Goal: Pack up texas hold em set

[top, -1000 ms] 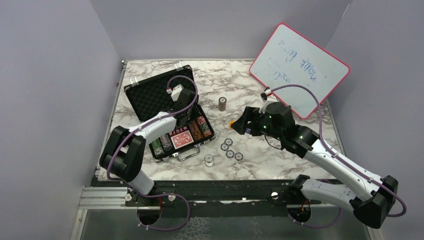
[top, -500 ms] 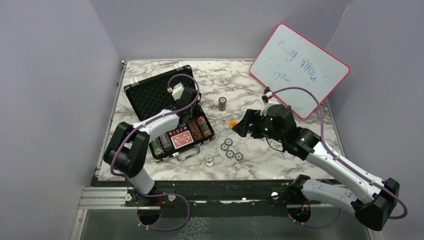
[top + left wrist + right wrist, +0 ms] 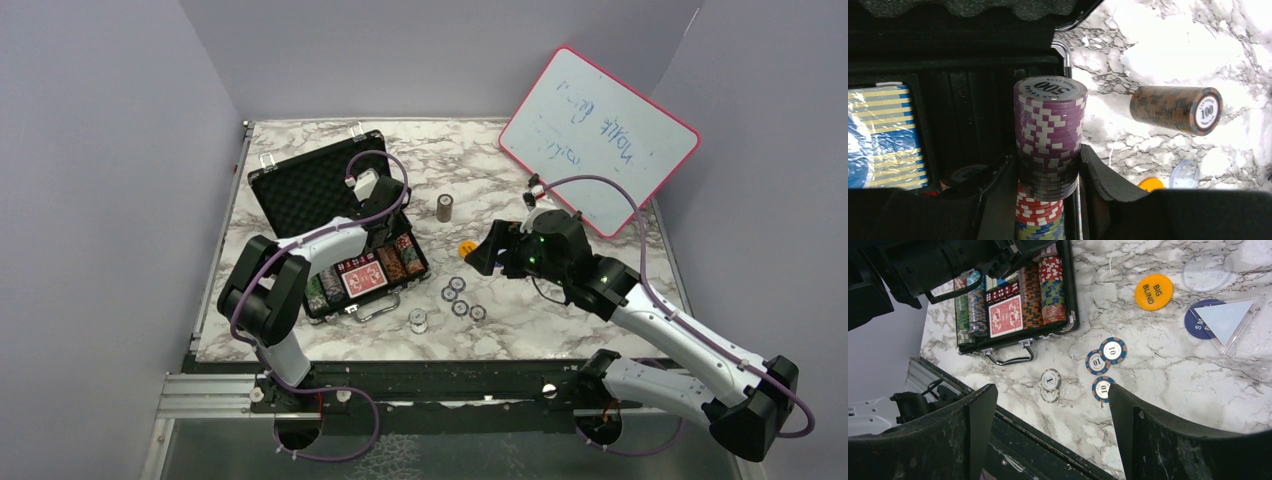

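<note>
The black briefcase (image 3: pixel 300 190) lies open at the left, with rows of chips (image 3: pixel 397 257) and the red-backed card deck (image 3: pixel 362 277) in its tray. My left gripper (image 3: pixel 388 228) hovers over the tray's right end. In the left wrist view it (image 3: pixel 1048 167) is shut on a stack of purple chips (image 3: pixel 1050 125), held above red and blue chips in a slot. My right gripper (image 3: pixel 480 256) is open and empty above the table (image 3: pixel 1050 390). The orange button (image 3: pixel 466 247) lies just left of it. Four blue chips (image 3: pixel 458 297) and two pale chips (image 3: pixel 418 321) lie loose.
A brown chip stack (image 3: pixel 444 208) stands on the table right of the case. It also shows in the left wrist view (image 3: pixel 1173 107). The pink-framed whiteboard (image 3: pixel 598 140) leans at the back right. A blue disc under a clear triangle (image 3: pixel 1223 317) lies near the button (image 3: pixel 1153 291).
My left gripper has moved to the right over the case with the purple stack in it. My right gripper has hardly moved and stays open.
</note>
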`<action>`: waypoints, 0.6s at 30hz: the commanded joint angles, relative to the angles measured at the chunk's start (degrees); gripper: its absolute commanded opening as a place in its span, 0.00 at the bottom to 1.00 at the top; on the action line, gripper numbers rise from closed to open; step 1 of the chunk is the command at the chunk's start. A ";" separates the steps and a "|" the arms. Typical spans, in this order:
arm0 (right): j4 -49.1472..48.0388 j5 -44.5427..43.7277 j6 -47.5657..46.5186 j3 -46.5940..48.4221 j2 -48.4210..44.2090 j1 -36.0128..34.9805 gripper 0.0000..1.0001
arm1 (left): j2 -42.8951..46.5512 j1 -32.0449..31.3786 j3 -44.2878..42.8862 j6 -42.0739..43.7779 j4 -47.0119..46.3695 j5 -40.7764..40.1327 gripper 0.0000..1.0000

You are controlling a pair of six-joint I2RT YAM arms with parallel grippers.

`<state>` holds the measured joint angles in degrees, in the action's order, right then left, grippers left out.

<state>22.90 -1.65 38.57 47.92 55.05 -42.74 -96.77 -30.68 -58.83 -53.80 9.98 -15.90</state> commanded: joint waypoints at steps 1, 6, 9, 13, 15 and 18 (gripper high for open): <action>0.37 0.44 -0.13 -0.29 -0.46 -0.06 0.84 | 0.25 -1.09 -2.98 -0.85 1.01 -1.17 0.33; 0.37 0.21 -0.42 0.07 -0.44 -0.06 0.84 | 0.53 -1.14 -4.25 -0.28 3.02 -2.47 0.44; 0.41 0.05 -0.45 0.13 -0.44 -0.05 0.84 | 0.42 -1.14 -4.45 0.01 3.49 -2.47 0.47; 0.50 -0.19 -0.51 0.20 -0.59 -0.06 0.84 | 0.40 -1.14 -4.07 0.01 3.79 -2.34 0.52; 0.59 -0.19 -0.51 0.24 -0.70 -0.06 0.84 | 0.53 -1.14 -4.08 0.24 3.89 -2.29 0.55; 0.62 -0.28 -0.60 0.40 -0.80 -0.06 0.84 | 0.85 -1.14 -4.19 0.91 4.35 -2.78 0.57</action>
<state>22.90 -1.67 38.52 47.92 55.05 -42.74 -96.77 -31.38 -61.39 -53.60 14.09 -17.45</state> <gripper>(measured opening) 0.838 0.563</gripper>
